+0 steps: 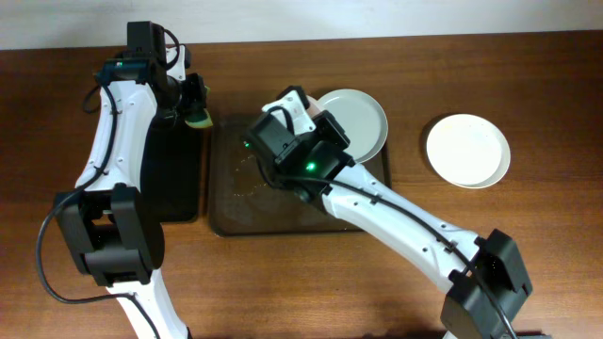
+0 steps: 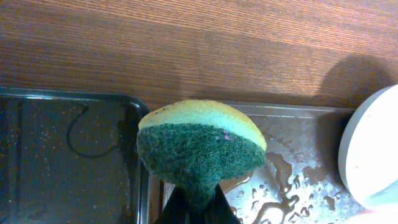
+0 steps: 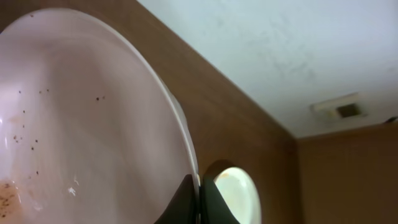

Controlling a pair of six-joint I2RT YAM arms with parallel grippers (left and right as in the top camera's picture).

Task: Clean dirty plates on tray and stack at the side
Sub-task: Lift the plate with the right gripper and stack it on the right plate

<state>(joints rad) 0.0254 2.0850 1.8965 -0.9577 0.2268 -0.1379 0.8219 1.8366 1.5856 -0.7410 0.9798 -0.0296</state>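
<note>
My right gripper point(image 1: 318, 113) is shut on the rim of a white plate point(image 1: 360, 122) and holds it tilted over the far right corner of the brown tray point(image 1: 226, 188). In the right wrist view the fingers point(image 3: 200, 199) pinch the rim of this plate point(image 3: 87, 124), which carries small brown specks. A second plate point(image 1: 468, 151) lies flat on the table to the right and also shows in the right wrist view point(image 3: 239, 193). My left gripper point(image 2: 198, 202) is shut on a yellow and green sponge point(image 2: 199, 143) over the tray's far left corner. A third plate is not visible.
A narrower black tray point(image 1: 174, 179) lies left of the brown tray, under my left arm. The brown tray's surface point(image 2: 298, 143) is wet with water drops. My right arm crosses the tray's right half.
</note>
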